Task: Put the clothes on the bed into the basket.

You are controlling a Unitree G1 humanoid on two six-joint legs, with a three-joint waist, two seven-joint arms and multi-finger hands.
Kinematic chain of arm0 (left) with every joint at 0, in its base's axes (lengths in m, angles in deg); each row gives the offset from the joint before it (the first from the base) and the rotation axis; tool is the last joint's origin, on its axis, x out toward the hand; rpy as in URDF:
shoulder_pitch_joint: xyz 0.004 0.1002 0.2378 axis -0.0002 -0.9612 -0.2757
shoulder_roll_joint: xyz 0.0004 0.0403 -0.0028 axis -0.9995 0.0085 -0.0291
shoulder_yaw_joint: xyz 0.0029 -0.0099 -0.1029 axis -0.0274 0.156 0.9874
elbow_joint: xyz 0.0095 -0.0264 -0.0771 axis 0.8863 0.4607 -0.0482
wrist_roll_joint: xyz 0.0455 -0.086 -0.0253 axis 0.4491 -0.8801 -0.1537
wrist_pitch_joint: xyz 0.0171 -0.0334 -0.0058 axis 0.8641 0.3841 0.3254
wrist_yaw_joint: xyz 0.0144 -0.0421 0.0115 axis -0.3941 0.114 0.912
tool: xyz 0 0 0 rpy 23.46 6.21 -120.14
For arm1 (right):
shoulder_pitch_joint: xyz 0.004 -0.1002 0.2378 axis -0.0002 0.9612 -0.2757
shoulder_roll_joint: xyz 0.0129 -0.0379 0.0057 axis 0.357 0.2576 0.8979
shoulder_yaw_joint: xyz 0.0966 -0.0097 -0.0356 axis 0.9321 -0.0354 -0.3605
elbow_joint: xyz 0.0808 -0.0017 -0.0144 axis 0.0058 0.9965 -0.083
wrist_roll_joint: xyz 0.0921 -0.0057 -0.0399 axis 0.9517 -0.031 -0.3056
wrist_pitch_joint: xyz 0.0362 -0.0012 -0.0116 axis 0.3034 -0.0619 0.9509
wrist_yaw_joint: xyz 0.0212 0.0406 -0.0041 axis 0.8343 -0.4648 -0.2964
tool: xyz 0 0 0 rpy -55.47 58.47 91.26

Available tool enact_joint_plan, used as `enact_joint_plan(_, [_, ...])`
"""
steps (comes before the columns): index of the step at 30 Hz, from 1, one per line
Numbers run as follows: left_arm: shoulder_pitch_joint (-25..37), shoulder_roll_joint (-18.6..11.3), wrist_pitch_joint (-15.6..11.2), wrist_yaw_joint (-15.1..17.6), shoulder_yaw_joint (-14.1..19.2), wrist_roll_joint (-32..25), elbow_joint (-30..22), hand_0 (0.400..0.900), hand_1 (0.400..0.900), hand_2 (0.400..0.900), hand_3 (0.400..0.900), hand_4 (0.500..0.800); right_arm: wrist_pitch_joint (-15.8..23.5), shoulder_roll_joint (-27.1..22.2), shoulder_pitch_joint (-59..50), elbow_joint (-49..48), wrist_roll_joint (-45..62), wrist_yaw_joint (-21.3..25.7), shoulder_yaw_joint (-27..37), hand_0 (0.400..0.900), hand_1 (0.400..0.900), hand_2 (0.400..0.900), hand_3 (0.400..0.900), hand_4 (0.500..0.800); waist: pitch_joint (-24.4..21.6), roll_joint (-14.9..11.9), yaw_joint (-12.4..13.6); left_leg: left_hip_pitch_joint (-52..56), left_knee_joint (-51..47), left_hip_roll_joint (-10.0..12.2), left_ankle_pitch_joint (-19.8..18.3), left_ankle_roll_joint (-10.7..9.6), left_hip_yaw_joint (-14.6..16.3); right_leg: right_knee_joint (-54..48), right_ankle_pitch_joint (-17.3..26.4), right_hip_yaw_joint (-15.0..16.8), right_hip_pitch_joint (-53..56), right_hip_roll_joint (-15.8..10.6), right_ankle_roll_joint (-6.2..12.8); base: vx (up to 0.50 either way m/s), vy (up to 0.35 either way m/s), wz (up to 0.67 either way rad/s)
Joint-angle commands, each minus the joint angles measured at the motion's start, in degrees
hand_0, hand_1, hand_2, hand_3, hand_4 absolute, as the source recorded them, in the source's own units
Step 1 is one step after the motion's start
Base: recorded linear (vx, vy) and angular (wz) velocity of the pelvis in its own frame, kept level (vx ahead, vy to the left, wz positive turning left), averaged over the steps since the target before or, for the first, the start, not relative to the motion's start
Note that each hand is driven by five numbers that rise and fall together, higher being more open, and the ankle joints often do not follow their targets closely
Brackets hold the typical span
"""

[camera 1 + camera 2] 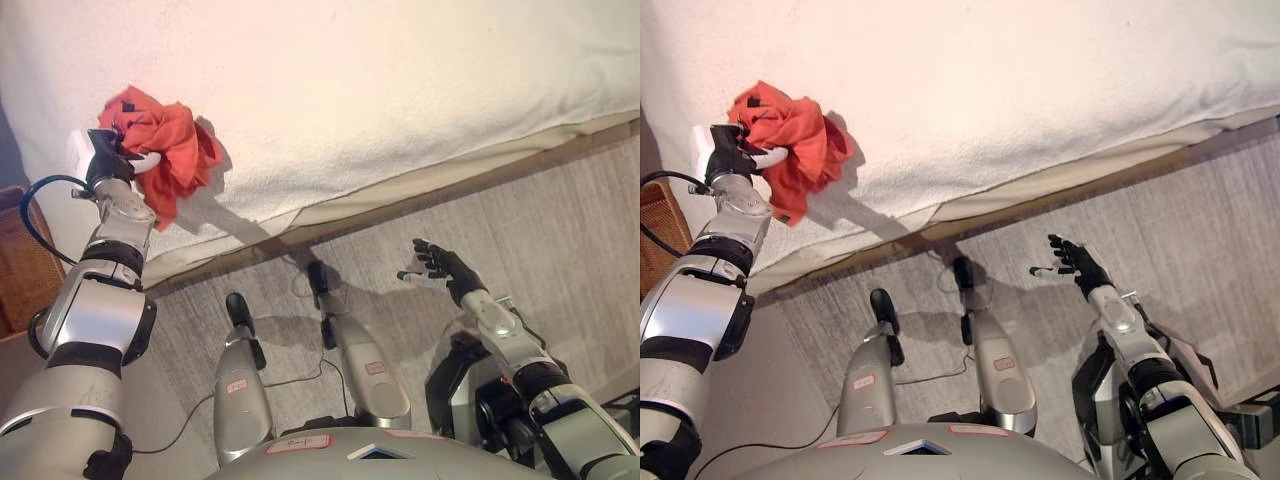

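Note:
An orange-red garment point(165, 148) hangs bunched above the white bed's point(380, 90) left part, near its edge. My left hand point(115, 155) is shut on the cloth, fingers curled into its left side, and part of the cloth droops below the hand. My right hand point(438, 266) hovers over the floor at the lower right, away from the bed, its fingers spread and holding nothing. A brown wicker basket point(25, 265) shows partly at the far left edge, behind my left arm.
The bed's front edge runs diagonally from lower left to upper right, with a beige mattress band point(450, 175) under the white cover. Grey carpet point(560, 240) lies below it.

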Motion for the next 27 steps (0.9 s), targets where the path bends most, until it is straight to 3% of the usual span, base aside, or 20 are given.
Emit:
enact_joint_plan(1, [-0.72, -4.46, -1.95, 1.61, 3.78, 3.43, 0.33, 0.4, 0.4, 0.4, 0.4, 0.5, 1.58, -5.52, 3.49, 1.08, -0.82, 0.25, 4.57, 0.9, 0.9, 0.9, 0.9, 0.8, -2.74, 1.02, 0.97, 1.82, 1.44, 0.34, -1.84, -1.46, -5.01, -2.73, 3.54, -3.03, 4.76, -6.05, 5.23, 0.07, 0.025, 0.22])
enact_joint_plan(6, [-2.79, -9.01, -1.64, 0.95, 5.64, 4.94, 0.64, 0.4, 0.4, 0.4, 0.4, 0.5, 1.28, -5.92, 4.65, 2.05, -1.91, -0.07, 5.66, 0.9, 0.9, 0.9, 0.9, 0.8, -1.99, 0.99, 2.66, 5.7, -1.87, -0.31, -0.08, -1.37, -5.25, -4.18, 3.29, -4.14, 8.75, -6.63, 5.48, 0.05, 0.013, 0.24])
enact_joint_plan(9, [-3.63, -14.23, -1.43, 0.4, 6.45, 7.19, 0.04, 0.4, 0.4, 0.4, 0.4, 0.5, 1.08, -7.18, 6.31, 1.15, -2.99, -0.98, 6.67, 0.9, 0.9, 0.9, 0.9, 0.8, -1.71, 1.01, 3.89, 7.19, -4.19, -0.51, 1.41, -1.39, -5.94, -5.12, 3.1, -5.49, 10.55, -6.96, 5.67, 0.0, -0.003, 0.35])
enact_joint_plan(13, [-2.58, -20.42, -0.7, 0.32, 5.23, 10.74, -1.82, 0.4, 0.4, 0.4, 0.4, 0.5, 1.11, -9.38, 8.13, -1.26, -3.24, -1.93, 7.77, 0.9, 0.9, 0.9, 0.9, 0.8, -1.14, 0.86, 4.59, 6.34, -4.87, -0.64, 2.55, -1.26, -6.83, -5.33, 3.21, -6.69, 10.47, -7.06, 5.82, -0.05, -0.005, 0.16])
enact_joint_plan(18, [0.13, -27.02, 0.28, 0.06, 3.74, 14.68, -0.47, 0.4, 0.4, 0.4, 0.4, 0.5, 1.2, -12.11, 8.75, -3.61, -3.64, -3.15, 8.67, 0.9, 0.9, 0.9, 0.9, 0.8, -0.13, 0.34, 4.88, 5.0, -5.09, -0.48, 3.28, -1.21, -7.11, -6.15, 4.21, -7.25, 9.43, -6.88, 6.12, -0.05, -0.002, 0.02])
enact_joint_plan(23, [3.36, -30.84, 1.48, 0.08, 1.62, 16.54, 1.01, 0.4, 0.4, 0.4, 0.4, 0.5, 0.86, -13.17, 8.92, -5.58, -3.25, -3.75, 8.91, 0.9, 0.9, 0.9, 0.9, 0.8, 0.72, -0.49, 5.09, 3.66, -4.79, -0.18, 3.53, -1.12, -7.53, -6.72, 5.0, -7.44, 8.85, -6.83, 6.49, -0.03, -0.005, 0.01])
enact_joint_plan(27, [4.55, -33.29, 1.51, -0.15, 2.0, 15.62, 2.77, 0.4, 0.4, 0.4, 0.4, 0.5, 0.77, -13.97, 9.19, -6.98, -2.82, -4.14, 9.39, 0.9, 0.9, 0.9, 0.9, 0.8, 1.02, -1.09, 5.09, 2.43, -4.11, -0.21, 3.38, -1.01, -7.62, -6.94, 5.51, -7.53, 8.37, -6.91, 6.69, 0.0, 0.0, 0.0])
